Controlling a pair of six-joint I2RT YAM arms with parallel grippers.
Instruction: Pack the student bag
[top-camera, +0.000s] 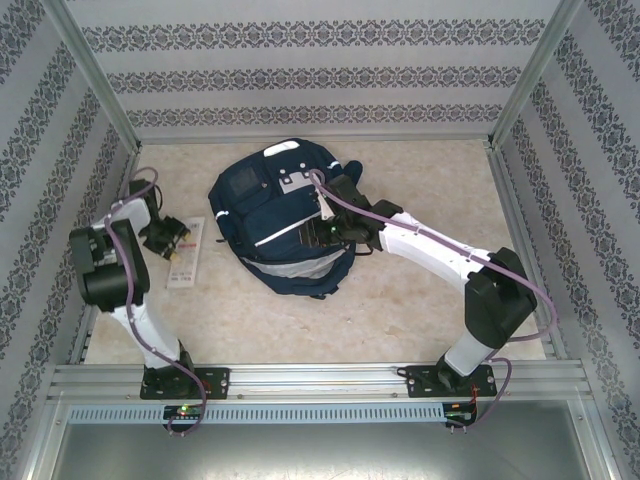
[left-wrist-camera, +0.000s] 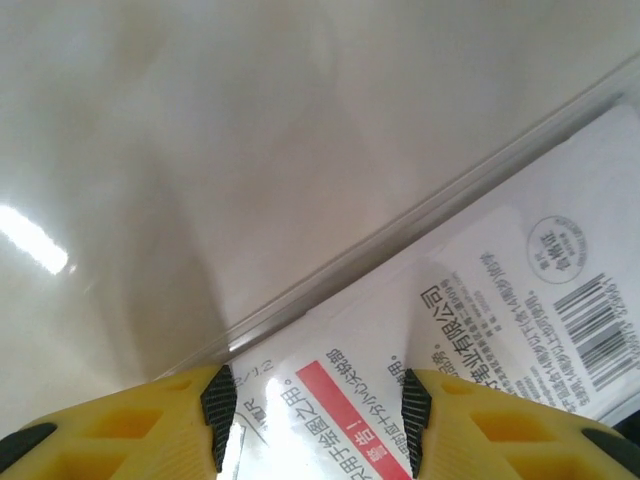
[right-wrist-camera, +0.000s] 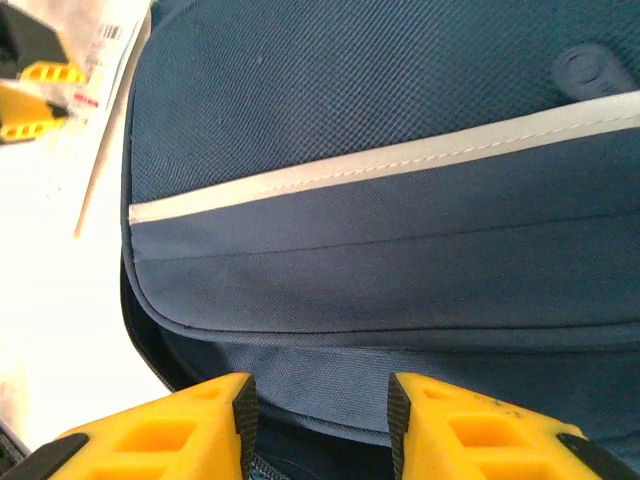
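You have the pale table with the student bag lying flat on it, a little left of the middle and toward the far wall. Its front, with the small grey patches, faces up. In the right wrist view the navy fabric of the bag is crossed by one white stripe, with a darker fold of cloth under the front panel.

Left of the bag, and apart from it, a flat white packet lies on the table. Its printed label, with a barcode and a red strip, you can see in the left wrist view.

Your right gripper is over the right side of the bag. Its fingers stand partly apart, above the bag's front, with the fabric below them and nothing between them.

Your left gripper is at the upper left edge of the packet. Its fingers are about half apart, a corner of the packet lies under the gap, and nothing is gripped.
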